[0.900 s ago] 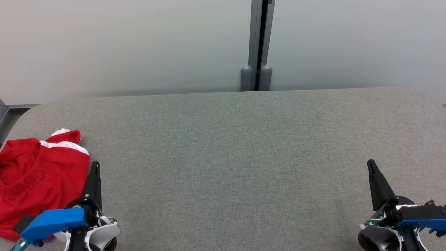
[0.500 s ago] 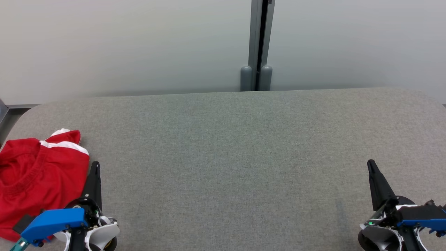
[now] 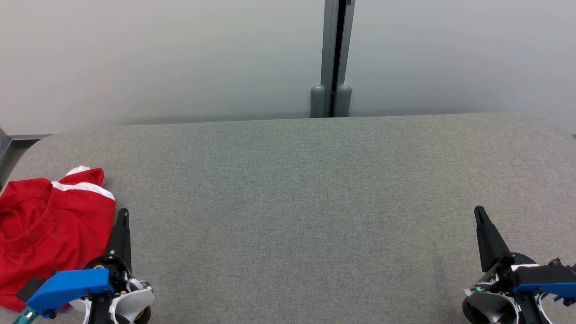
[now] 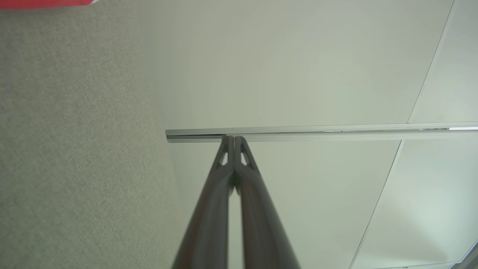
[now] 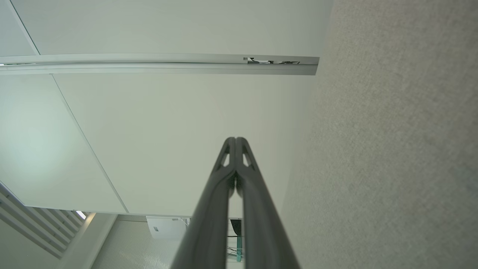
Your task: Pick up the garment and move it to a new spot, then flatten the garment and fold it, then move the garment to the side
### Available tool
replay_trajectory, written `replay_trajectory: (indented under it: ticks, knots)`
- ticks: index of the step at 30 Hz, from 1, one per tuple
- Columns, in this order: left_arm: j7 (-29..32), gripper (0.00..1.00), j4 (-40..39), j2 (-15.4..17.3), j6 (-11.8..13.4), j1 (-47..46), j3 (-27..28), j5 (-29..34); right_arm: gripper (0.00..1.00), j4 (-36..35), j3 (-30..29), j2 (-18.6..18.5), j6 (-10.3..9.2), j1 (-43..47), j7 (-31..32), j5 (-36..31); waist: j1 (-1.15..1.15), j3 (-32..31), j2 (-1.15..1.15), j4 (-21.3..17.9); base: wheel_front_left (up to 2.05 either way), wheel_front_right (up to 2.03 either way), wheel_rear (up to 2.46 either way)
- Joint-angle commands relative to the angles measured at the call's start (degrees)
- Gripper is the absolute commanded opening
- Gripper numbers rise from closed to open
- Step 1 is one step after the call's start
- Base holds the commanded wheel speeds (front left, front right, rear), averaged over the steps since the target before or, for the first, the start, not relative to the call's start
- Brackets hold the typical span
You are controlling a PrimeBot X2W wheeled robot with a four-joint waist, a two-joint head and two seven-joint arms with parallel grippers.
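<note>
A wide table (image 3: 297, 202) covered in grey woven fabric takes up the lower part of the head view. Behind it is a pale wall (image 3: 157, 58), split by a grey vertical post (image 3: 335, 54) whose two rounded feet stand at the table's far edge. A red garment (image 3: 49, 234) with white trim lies crumpled on the near left corner of the table, its ribbed neckline facing up and its left side running out of the picture. The left gripper (image 3: 122, 215) is at the lower left, just beside the garment's right edge, and its blue housing overlaps the cloth's lower corner in the picture. Its two long dark fingers are clenched together into a single point aimed at the far wall, and they grasp nothing. The right gripper (image 3: 479, 212) is at the lower right, well apart from the garment on the opposite side of the table. Its fingers are also pressed tightly together and empty. In the left wrist view the closed fingers meet at their tips, the grey table lies along the left side, and a thin strip of red shows in the top left corner. In the right wrist view the closed fingers point at the pale wall panels, which are crossed by a metal rail (image 5: 149, 63), and the table lies along the right side.
</note>
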Motion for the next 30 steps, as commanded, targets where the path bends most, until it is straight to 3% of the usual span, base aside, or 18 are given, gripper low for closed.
replay_trajectory:
  ticks: [1,12,13,22,30]
  knots:
    - [0.16,0.00,-0.25,-0.12,-0.26,-0.56,0.05,-0.12,0.00,0.07,-0.09,0.07,0.07,-0.66,0.09,0.16,0.00,0.00,0.00,0.00,0.00,0.00,0.00]
    - [0.16,0.00,-0.25,-0.12,-0.27,-0.56,0.05,-0.12,0.00,0.07,-0.09,0.07,0.07,-0.66,0.09,0.16,0.00,0.00,0.00,0.00,0.00,0.00,0.00]
    - [-0.04,1.00,0.26,0.00,0.01,0.07,-0.02,0.02,1.00,0.15,0.03,0.02,0.00,0.14,-0.02,0.00,0.00,0.00,0.00,0.00,0.00,0.00,0.00]
    - [-1.80,1.00,1.47,-0.16,0.09,2.00,-1.12,1.46,1.00,1.78,1.77,0.24,-0.07,1.66,-1.75,-1.43,0.00,0.00,0.00,-0.01,0.00,0.00,0.00]
    - [-4.02,1.00,0.65,-0.13,1.52,2.21,-2.03,8.17,1.00,2.18,2.61,0.20,-0.05,1.44,-3.97,-8.36,0.00,0.00,0.00,0.00,0.00,0.00,0.00]
